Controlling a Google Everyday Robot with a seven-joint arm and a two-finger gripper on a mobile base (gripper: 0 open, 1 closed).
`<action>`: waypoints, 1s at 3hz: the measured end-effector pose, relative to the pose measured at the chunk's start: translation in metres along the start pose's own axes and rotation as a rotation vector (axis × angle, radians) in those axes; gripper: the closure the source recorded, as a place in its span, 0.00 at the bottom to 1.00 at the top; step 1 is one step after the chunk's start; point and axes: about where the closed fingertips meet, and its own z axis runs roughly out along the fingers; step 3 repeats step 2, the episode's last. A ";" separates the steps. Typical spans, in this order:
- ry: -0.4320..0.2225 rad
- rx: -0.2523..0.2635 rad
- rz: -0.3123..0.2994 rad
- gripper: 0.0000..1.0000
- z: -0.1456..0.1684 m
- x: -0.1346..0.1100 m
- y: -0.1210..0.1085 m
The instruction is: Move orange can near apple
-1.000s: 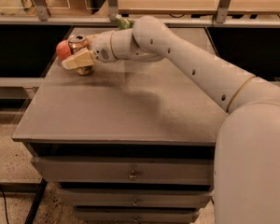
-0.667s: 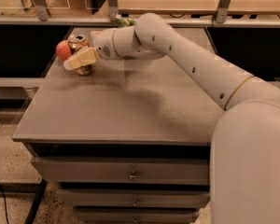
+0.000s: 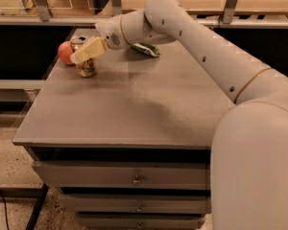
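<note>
The orange can stands upright on the grey table at its far left corner, its silver top showing behind my finger. The apple sits right beside it on the left, almost touching. My gripper reaches in from the right at the can's upper half. One tan finger crosses in front of the can and the other is hidden behind it. The jaws are open around the can, not clamped on it.
A wrinkly green snack bag lies at the back of the table, partly hidden by my arm. The table's left edge is just beyond the apple. Drawers are below the tabletop. A railing and shelf run behind.
My gripper has risen slightly and shifted right, while the can has stayed standing on the table beside the apple. The can appears let go.
</note>
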 end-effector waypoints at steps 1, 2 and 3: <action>0.046 -0.016 -0.009 0.00 -0.023 -0.005 0.009; 0.051 -0.023 -0.010 0.00 -0.023 -0.004 0.012; 0.051 -0.023 -0.010 0.00 -0.023 -0.004 0.012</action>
